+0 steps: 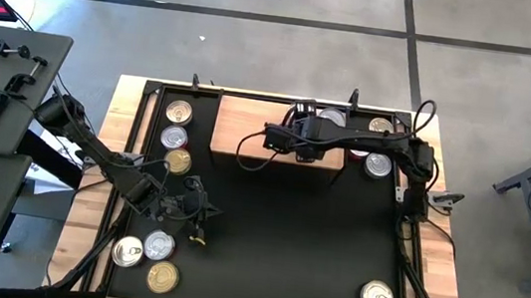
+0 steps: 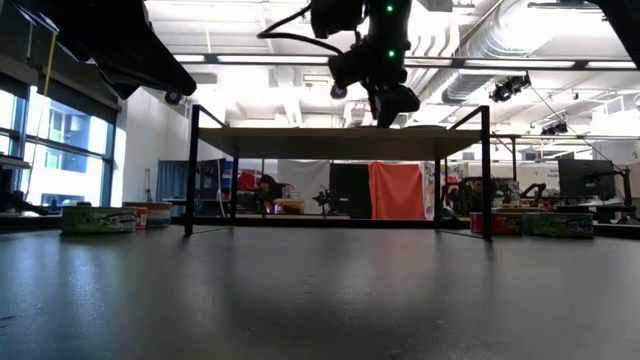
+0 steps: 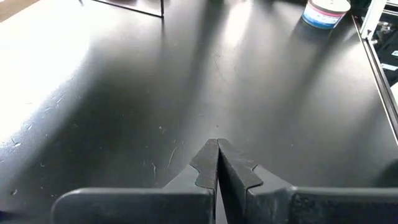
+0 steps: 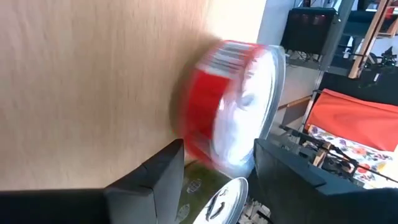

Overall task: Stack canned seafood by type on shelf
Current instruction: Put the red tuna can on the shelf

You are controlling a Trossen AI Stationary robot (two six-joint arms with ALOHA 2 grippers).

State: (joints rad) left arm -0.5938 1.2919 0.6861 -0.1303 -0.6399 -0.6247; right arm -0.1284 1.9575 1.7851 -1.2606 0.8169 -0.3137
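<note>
The light wooden shelf [image 1: 248, 127] stands on thin black legs at the far middle of the black mat [image 1: 286, 232]. My right gripper [image 1: 282, 139] reaches over it from the right and is open. In its wrist view a red-sided tin [image 4: 211, 106] with a silver lid shows blurred just beyond the open fingers [image 4: 217, 149], against the shelf board [image 4: 93, 74]. A green-sided tin [image 4: 214, 199] shows lower between the fingers. My left gripper [image 1: 200, 212] is shut low over the mat's left part [image 3: 217, 149]. In the low view the right gripper [image 2: 390, 105] hangs just above the shelf top [image 2: 340, 143]. My right gripper has one finger [image 4: 161, 171] on either side of the red tin's near part. The tin is blurred while the fingers are sharp, and I cannot tell whether they touch it. The tin's red side [image 4: 202, 118] lies close to the shelf board.
Three tins [image 1: 176, 137] stand in a column left of the shelf, three more [image 1: 155, 257] at the mat's near left, and one [image 1: 377, 297] at the near right. Several tins [image 1: 377, 165] sit right of the shelf. The mat's middle [image 1: 305, 244] is bare.
</note>
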